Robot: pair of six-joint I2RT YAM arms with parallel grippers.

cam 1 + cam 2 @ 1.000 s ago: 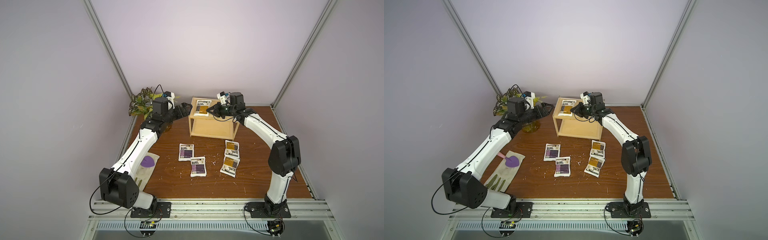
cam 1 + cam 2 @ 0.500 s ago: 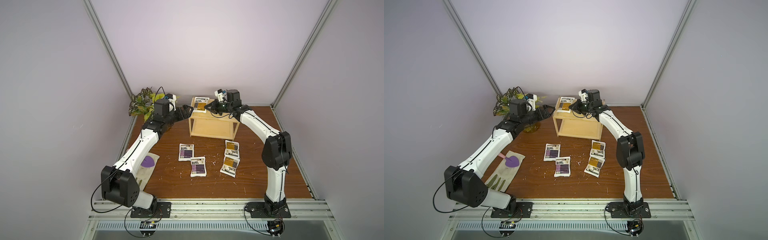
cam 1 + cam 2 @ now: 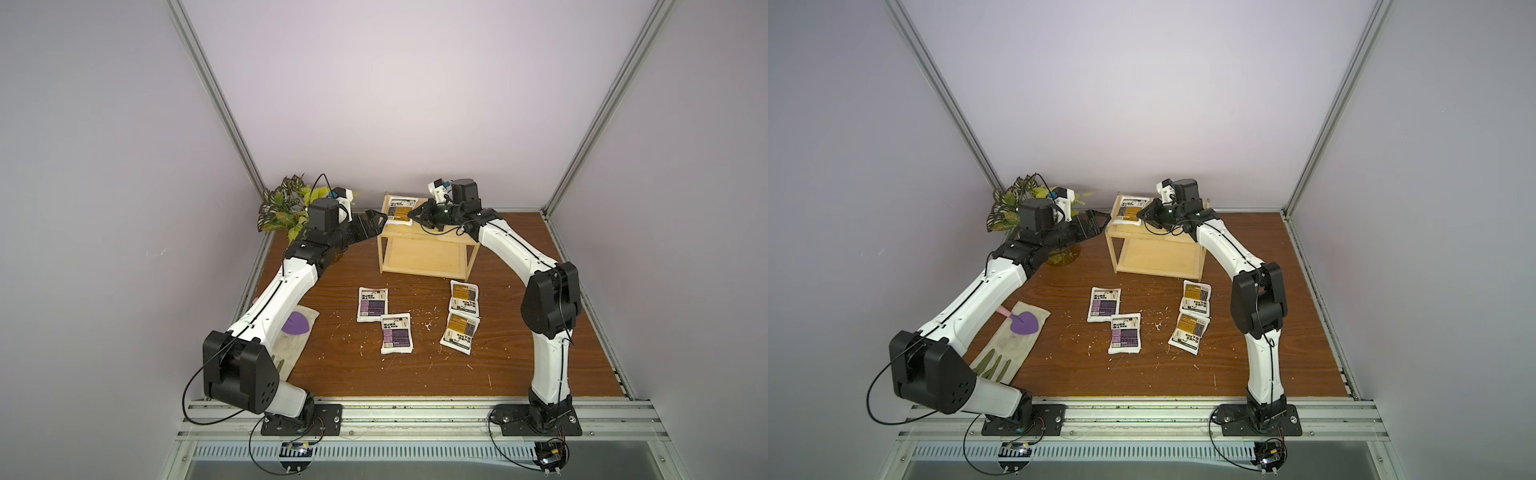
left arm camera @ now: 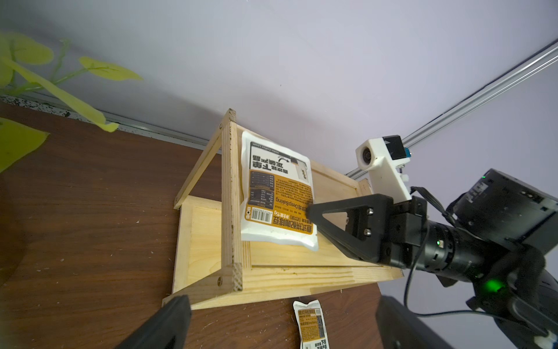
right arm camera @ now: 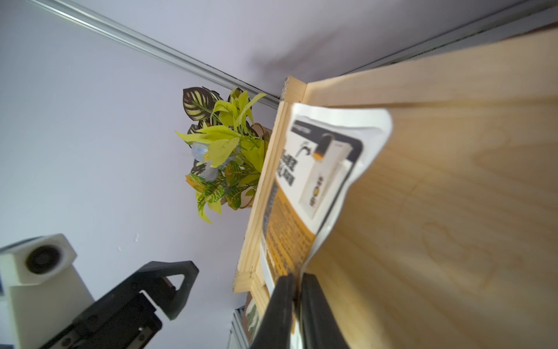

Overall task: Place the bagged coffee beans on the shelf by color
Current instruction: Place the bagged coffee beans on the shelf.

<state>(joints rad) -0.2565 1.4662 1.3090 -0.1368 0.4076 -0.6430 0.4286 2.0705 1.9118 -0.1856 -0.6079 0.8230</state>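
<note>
My right gripper [image 5: 298, 277] is pinched down to a thin slit on the near corner of the orange pouch [image 3: 400, 210]; that pouch lies flat on the top tier of the shelf [image 3: 424, 259], stretching ahead of my fingertips; my left gripper [image 3: 377, 216] hangs just beside the pouch's left edge, jaws wide apart, holding nothing; below both tools, on the table [image 3: 519, 353], lie two purple pouches [image 3: 372, 304] [image 3: 396, 338] and two spare orange pouches [image 3: 464, 296] [image 3: 459, 333], each pair touching.
</note>
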